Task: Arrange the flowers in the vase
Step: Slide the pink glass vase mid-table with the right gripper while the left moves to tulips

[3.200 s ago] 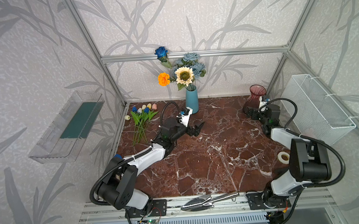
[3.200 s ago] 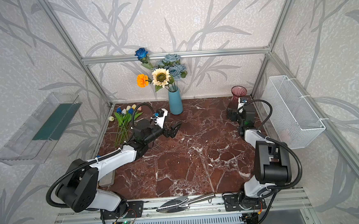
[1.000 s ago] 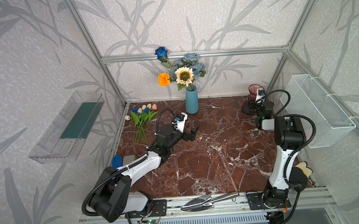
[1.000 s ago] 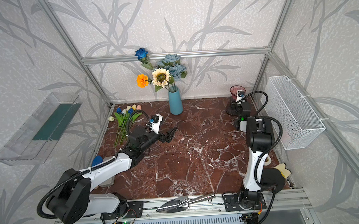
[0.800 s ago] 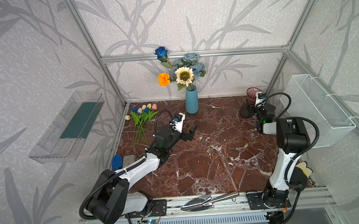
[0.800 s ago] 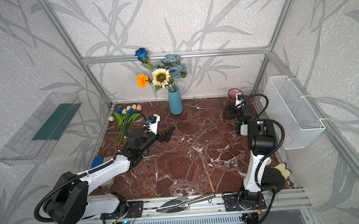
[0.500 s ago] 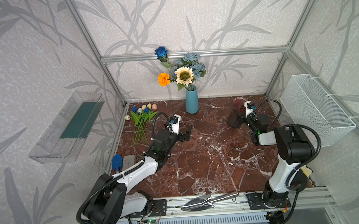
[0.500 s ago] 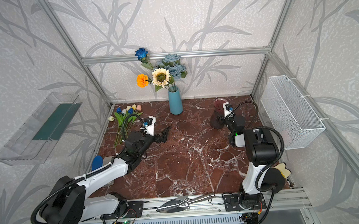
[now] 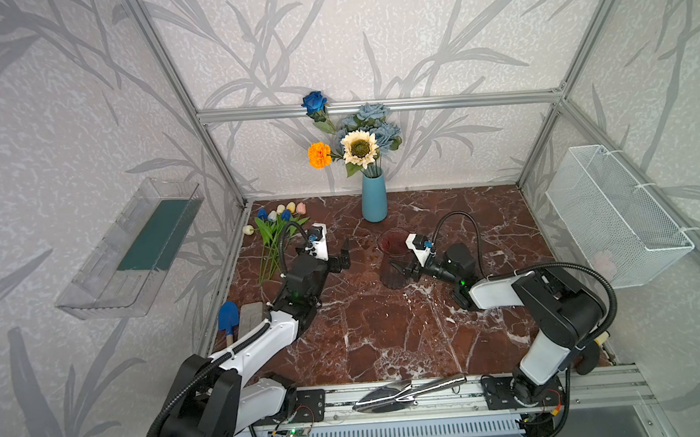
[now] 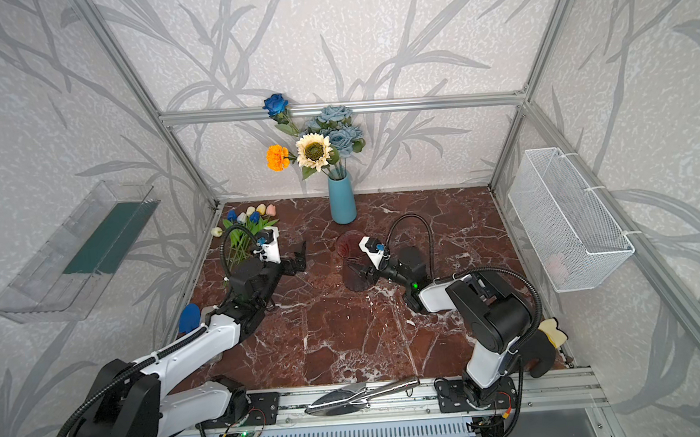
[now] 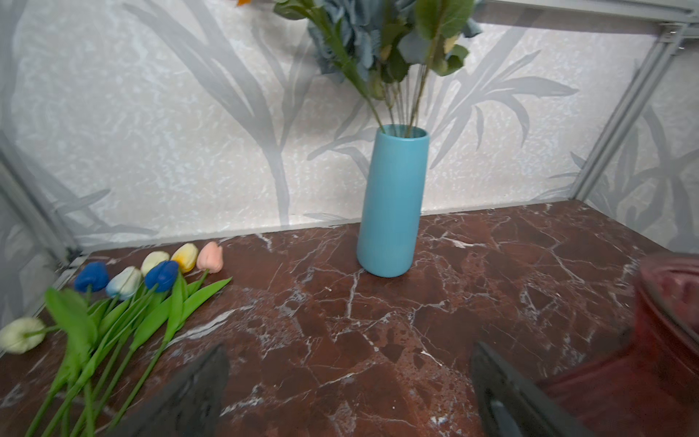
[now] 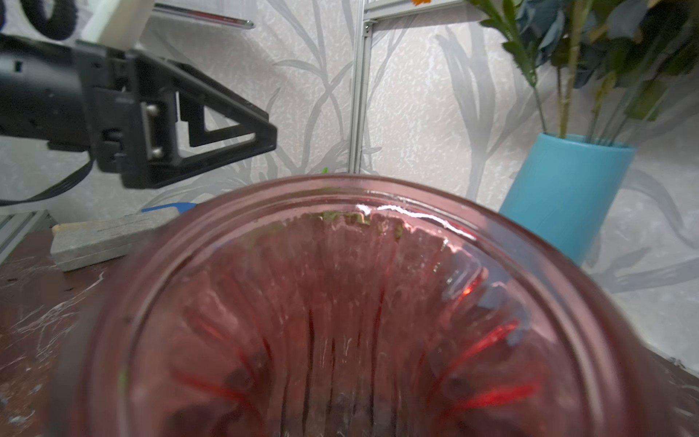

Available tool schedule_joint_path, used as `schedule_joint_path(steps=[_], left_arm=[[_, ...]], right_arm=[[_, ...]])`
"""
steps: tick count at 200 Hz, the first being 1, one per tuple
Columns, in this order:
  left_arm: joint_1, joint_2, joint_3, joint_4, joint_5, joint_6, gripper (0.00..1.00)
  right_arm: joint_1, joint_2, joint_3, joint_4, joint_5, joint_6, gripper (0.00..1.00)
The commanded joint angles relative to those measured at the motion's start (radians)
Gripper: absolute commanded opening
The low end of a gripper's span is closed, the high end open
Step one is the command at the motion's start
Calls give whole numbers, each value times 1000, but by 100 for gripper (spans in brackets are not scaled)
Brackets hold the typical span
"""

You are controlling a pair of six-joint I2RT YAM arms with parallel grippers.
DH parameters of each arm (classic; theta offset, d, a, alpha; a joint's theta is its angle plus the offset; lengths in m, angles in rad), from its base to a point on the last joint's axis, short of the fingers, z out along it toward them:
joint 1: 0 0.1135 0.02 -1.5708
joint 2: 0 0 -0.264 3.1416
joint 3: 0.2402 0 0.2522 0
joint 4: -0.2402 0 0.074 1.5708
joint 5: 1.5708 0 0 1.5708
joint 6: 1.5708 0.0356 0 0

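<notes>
My right gripper (image 9: 405, 271) is shut on a dark red glass vase (image 9: 393, 258) near the middle of the marble floor; the vase's mouth (image 12: 340, 302) fills the right wrist view and hides the fingers. At the back stands a blue vase (image 9: 373, 197) holding a cream sunflower (image 9: 360, 147), an orange marigold (image 9: 319, 155), a dark blue rose (image 9: 314, 101) and dusty-blue roses (image 9: 371, 116). Several tulips (image 9: 276, 232) lie flat at the back left. My left gripper (image 9: 338, 262) hovers open and empty between the tulips and the red vase, seen also in the left wrist view (image 11: 348, 363).
A clear wall shelf (image 9: 133, 249) hangs on the left and a white wire basket (image 9: 614, 216) on the right. A blue trowel (image 9: 228, 316) and a grey block (image 9: 250, 317) lie at the left edge. A metal trowel (image 9: 404, 391) rests on the front rail.
My right gripper has carried the red glass vase from the back right corner leftward to the middle. The left gripper has drawn back a little to the left, still open.
</notes>
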Motion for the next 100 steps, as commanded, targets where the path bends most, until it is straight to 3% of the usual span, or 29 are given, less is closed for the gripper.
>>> schedule_joint_path(steps=[1,48,100], left_arm=[[38,-29,-11,-77,-52,-64,99],[63,-24,7,-168,-98,-77,97],[77,-9,18,-170,-114,-67,98]], right_arm=[[34,-81,0,75,-14,-65,25],[48,-47,-101,223,42,-16,31],[46,-28,-83,167,50,-49,80]])
